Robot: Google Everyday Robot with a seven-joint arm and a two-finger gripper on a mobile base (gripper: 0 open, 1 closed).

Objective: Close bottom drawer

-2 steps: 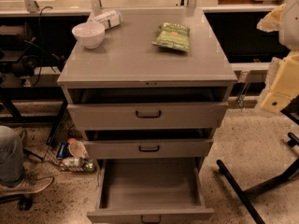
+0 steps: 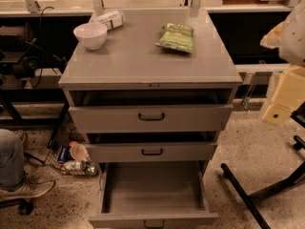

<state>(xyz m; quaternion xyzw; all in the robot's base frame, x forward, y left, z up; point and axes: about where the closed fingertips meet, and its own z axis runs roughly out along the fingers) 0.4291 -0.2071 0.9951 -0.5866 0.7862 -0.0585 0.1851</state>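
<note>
The bottom drawer [image 2: 152, 219] of the grey metal cabinet is pulled far out toward me. Its low front panel sits at the bottom edge of the view, its small black handle [image 2: 153, 223] is partly cut off, and its inside is empty. The middle drawer [image 2: 151, 152] and the top drawer [image 2: 151, 118] are each out a little. My gripper [image 2: 276, 112] hangs at the right edge of the view, beside the cabinet at about top drawer height. It is well apart from the bottom drawer and touches nothing.
On the cabinet top [image 2: 143, 66] stand a white bowl [image 2: 90, 35], a white can on its side and a green chip bag [image 2: 176, 37]. A basket of bottles [image 2: 74, 160] and a person's leg and shoe [image 2: 19, 175] are on the floor at the left. Black stand legs [image 2: 257, 197] lie on the floor at the right.
</note>
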